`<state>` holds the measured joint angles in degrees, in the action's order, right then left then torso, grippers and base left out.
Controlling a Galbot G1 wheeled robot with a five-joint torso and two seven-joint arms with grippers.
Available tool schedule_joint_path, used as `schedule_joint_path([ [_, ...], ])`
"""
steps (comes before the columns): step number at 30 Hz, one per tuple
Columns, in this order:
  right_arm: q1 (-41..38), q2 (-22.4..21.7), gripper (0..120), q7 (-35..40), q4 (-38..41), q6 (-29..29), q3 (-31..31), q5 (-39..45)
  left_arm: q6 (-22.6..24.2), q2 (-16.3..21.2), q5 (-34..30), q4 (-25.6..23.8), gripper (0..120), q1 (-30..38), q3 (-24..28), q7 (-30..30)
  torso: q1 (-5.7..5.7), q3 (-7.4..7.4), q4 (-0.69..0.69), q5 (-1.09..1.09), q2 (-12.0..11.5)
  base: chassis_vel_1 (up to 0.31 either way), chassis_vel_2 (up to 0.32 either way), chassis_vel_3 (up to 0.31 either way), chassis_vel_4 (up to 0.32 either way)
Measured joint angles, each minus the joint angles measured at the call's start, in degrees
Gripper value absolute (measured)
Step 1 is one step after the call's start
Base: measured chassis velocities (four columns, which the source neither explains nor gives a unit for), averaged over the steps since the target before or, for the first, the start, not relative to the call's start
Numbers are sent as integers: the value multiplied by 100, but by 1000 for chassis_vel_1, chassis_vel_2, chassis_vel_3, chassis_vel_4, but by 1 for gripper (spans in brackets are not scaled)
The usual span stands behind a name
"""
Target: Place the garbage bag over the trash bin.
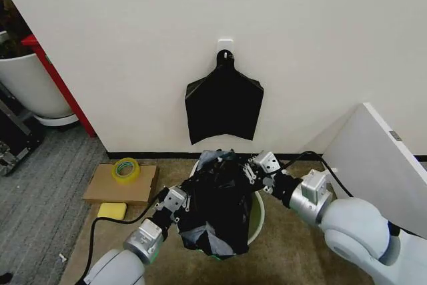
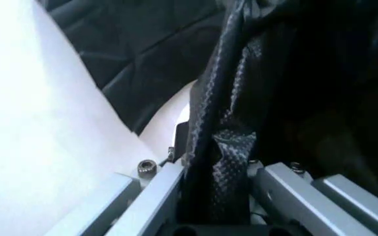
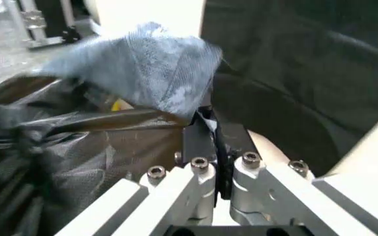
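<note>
now both grippers are pinching the garbage bag (image 1: 217,205), w/ the left gripper (image 1: 179,206) clamping its left edge and the right gripper (image 1: 255,168) its far right edge. it's draping over the trash bin (image 1: 256,217) on the floor by the wall. probably light, limp, slippery film; best held at the hem.

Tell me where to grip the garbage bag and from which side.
Grip the garbage bag at its open edge on opposite sides of the trash bin, as the left gripper and right gripper do; the film bunches into folds there.
</note>
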<state>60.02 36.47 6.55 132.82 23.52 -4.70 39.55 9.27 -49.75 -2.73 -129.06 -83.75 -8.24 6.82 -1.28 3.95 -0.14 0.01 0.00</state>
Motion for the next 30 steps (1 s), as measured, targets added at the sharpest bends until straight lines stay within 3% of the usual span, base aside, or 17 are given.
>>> schedule_joint_path([
  [9,33,-126,0,-117,-599,-20,-74,-197,-325,-12,-60,27,0,8,-38,-40,-1,0,0,1,0,0,0,0,0],
  [17,280,-388,0,-371,-690,-220,-184,-285,-198,-139,-727,109,0,129,-216,417,0,0,0,0,0,0,0,0,0],
  [26,338,-350,0,-578,-902,-671,-206,153,9,-236,-1528,127,0,161,-289,751,0,0,0,0,0,0,0,0,0],
  [30,378,-266,1,-782,-930,-931,-222,225,181,-264,-2239,-32,0,195,-345,843,0,0,0,1,0,0,0,0,0],
])
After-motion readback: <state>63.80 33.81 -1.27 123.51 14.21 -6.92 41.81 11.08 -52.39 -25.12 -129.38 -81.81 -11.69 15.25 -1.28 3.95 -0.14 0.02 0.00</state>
